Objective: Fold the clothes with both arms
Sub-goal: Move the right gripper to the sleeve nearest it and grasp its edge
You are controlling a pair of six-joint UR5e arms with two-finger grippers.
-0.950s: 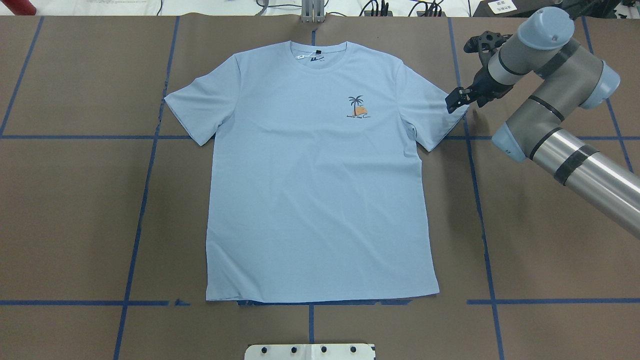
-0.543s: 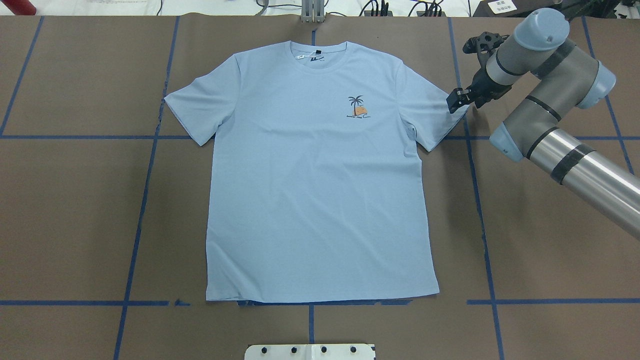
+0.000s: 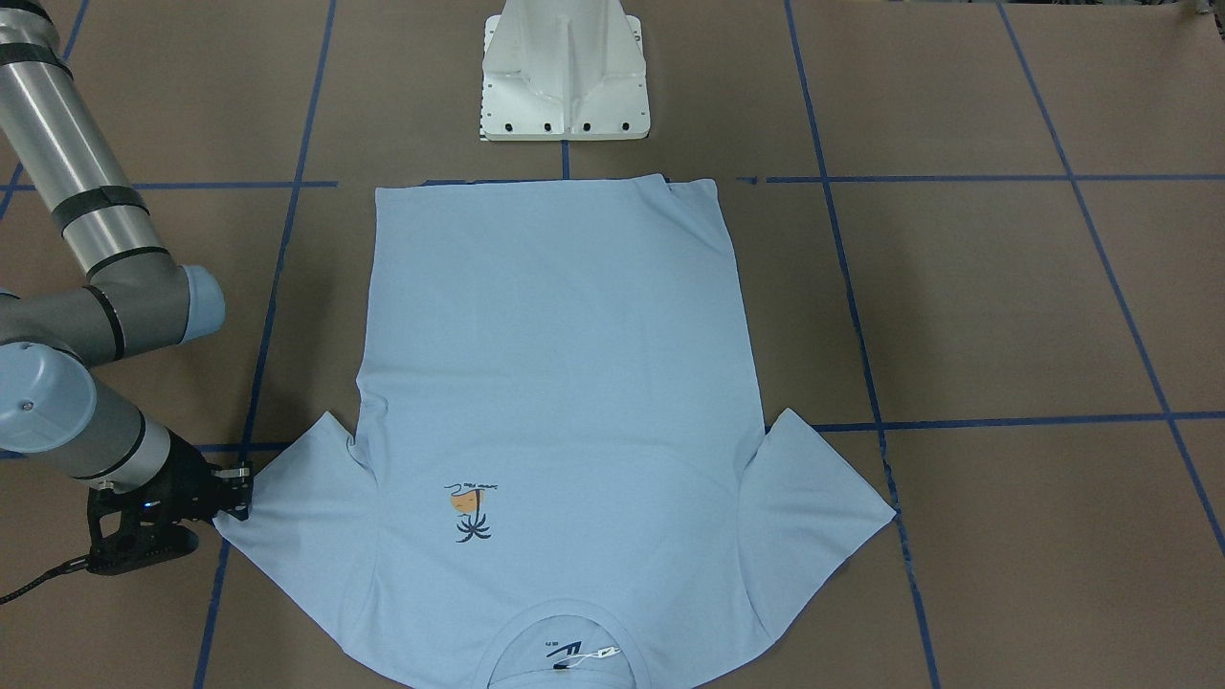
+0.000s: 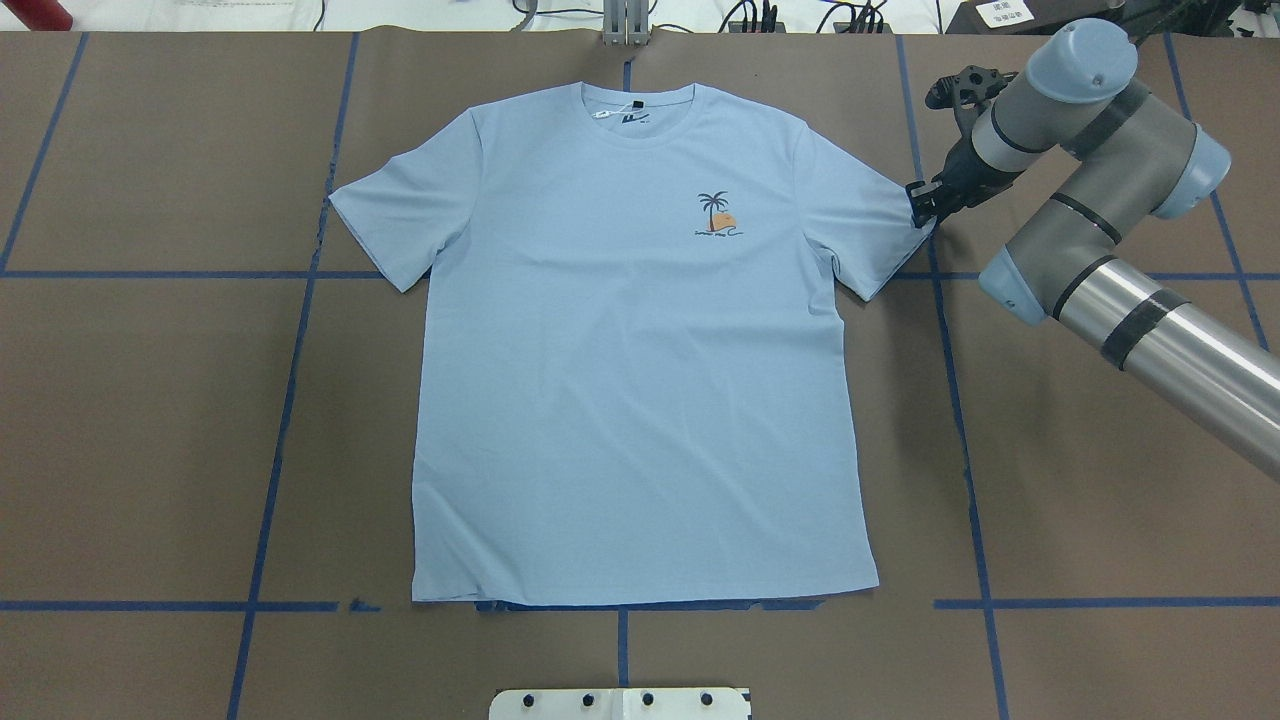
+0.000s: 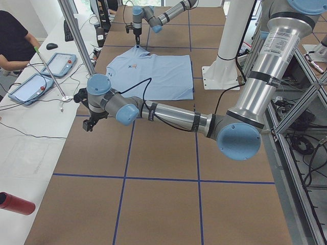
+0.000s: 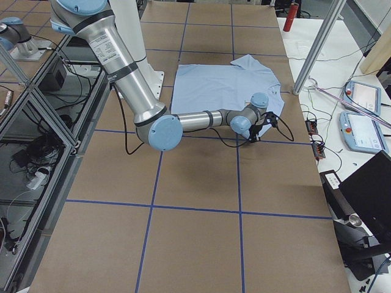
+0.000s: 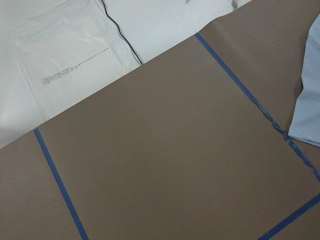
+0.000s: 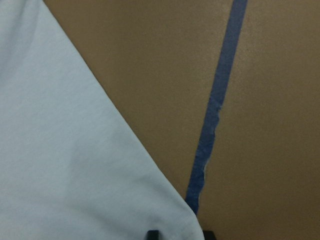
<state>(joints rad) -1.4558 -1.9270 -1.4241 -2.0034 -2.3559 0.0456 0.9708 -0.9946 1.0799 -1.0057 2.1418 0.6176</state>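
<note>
The pale light-blue T-shirt [image 4: 640, 350] lies flat and face up on the brown table, collar at the far edge, with a small palm-tree print [image 4: 716, 215] on the chest. My right gripper [image 4: 918, 205] is low at the tip of the shirt's right-hand sleeve [image 4: 870, 220]. It is closing, and in the right wrist view the sleeve corner [image 8: 170, 210] lies between its two fingertips [image 8: 152, 234]. The front-facing view shows this gripper [image 3: 237, 494] at the same sleeve edge. My left gripper [image 5: 88, 124] appears only in the exterior left view, far from the shirt [image 5: 153, 71]; I cannot tell whether it is open or closed.
The white pedestal base [image 3: 565, 77] stands just behind the shirt's hem. Blue tape lines [image 4: 960, 420] cross the table. Beyond the far edge a white bench holds tablets [image 5: 56, 64], cables and a red cylinder [image 5: 15, 203]; a seated person [image 5: 13, 46] is there. A bagged paper [image 7: 65, 60] lies beside the mat.
My right gripper has shifted slightly right and lower, settling onto the sleeve tip, and looks narrower from above. The shirt has not moved.
</note>
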